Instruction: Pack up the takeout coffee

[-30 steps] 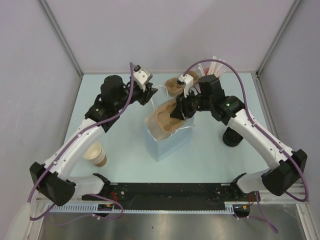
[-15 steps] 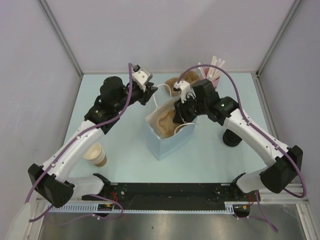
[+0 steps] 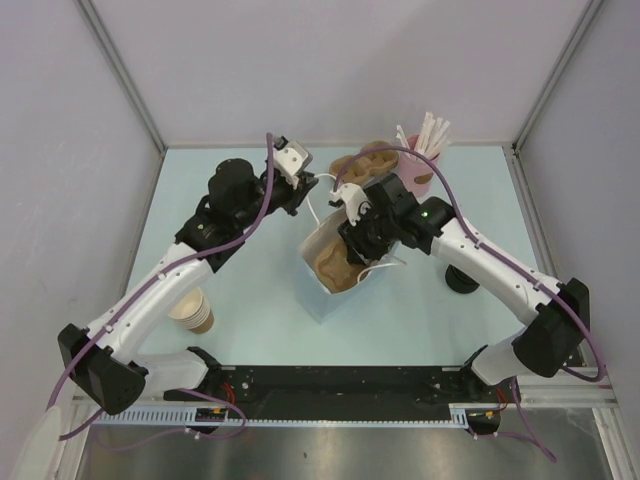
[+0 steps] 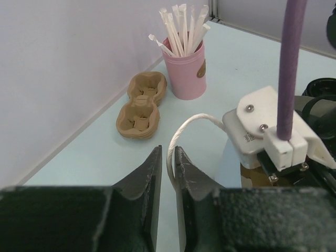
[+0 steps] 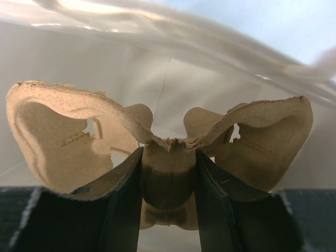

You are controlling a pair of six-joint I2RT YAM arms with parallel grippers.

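A light paper bag [image 3: 322, 298] stands open mid-table. My right gripper [image 3: 352, 238] reaches into it, shut on the centre ridge of a brown pulp cup carrier [image 5: 58, 126]; in the right wrist view its jaws [image 5: 168, 152] clamp that ridge, with the bag's white inner wall [image 5: 157, 68] behind it. My left gripper [image 4: 167, 149] sits at the bag's far rim. Its jaws are narrowly apart with the white cord handle [image 4: 184, 126] between the tips, touching one finger. A stack of round black lids stands at the right, partly hidden by the right arm.
Spare pulp carriers [image 3: 365, 165] lie at the back near the wall, also seen in the left wrist view [image 4: 142, 107]. A pink cup of white straws [image 3: 417, 172] stands beside them. A stack of lidless tan cups [image 3: 193, 312] stands under the left arm.
My right gripper has carried the carrier lower into the bag. The left jaws have narrowed around the cord handle. The bag has shifted slightly.
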